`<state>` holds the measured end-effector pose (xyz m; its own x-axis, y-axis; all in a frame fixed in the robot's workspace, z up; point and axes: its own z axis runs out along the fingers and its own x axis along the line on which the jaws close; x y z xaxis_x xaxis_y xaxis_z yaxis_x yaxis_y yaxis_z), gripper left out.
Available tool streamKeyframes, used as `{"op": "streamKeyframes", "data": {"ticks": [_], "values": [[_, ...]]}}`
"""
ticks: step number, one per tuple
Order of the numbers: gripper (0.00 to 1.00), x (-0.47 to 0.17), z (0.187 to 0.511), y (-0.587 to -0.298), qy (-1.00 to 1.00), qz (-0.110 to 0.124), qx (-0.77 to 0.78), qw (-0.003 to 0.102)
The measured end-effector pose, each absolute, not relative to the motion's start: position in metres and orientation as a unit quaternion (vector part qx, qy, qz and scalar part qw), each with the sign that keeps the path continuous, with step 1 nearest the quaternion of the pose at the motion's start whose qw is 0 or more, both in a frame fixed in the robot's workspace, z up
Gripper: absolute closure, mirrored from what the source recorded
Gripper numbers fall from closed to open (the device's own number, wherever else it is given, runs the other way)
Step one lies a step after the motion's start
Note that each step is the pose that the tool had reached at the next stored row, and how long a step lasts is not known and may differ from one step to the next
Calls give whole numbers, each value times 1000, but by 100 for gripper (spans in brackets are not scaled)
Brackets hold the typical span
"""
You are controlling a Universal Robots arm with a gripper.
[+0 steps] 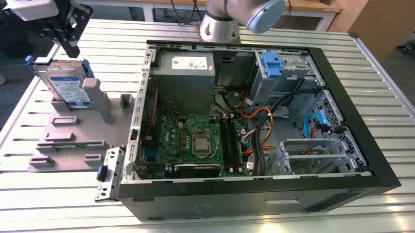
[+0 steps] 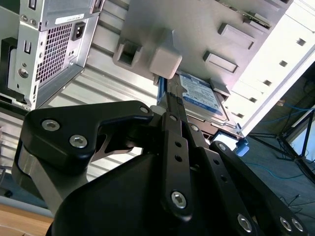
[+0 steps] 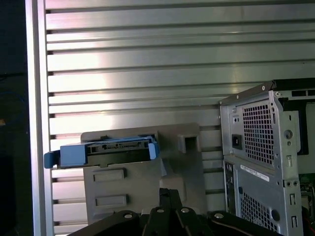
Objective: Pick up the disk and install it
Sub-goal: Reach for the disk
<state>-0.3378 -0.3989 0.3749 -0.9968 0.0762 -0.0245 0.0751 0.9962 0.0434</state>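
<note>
The slatted metal surface (image 1: 379,77) carries an open computer case (image 1: 259,194) and, on the exterior view's left, a grey holder block (image 1: 71,138) just beside the case. The disk (image 1: 68,87) stands upright on its edge in a slot at the far end of that block, its white-and-blue label facing the exterior camera and its blue carrier framing it; both wrist views show it too (image 2: 202,96) (image 3: 115,151). The end effector (image 1: 73,51) hangs just above the disk's top edge with its black fingers pressed together, holding nothing.
</note>
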Motion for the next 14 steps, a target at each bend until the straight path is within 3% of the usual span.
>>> {"op": "streamKeyframes", "data": {"ticks": [14], "values": [[89, -342, 375, -399, 999, 21, 38, 13]]}}
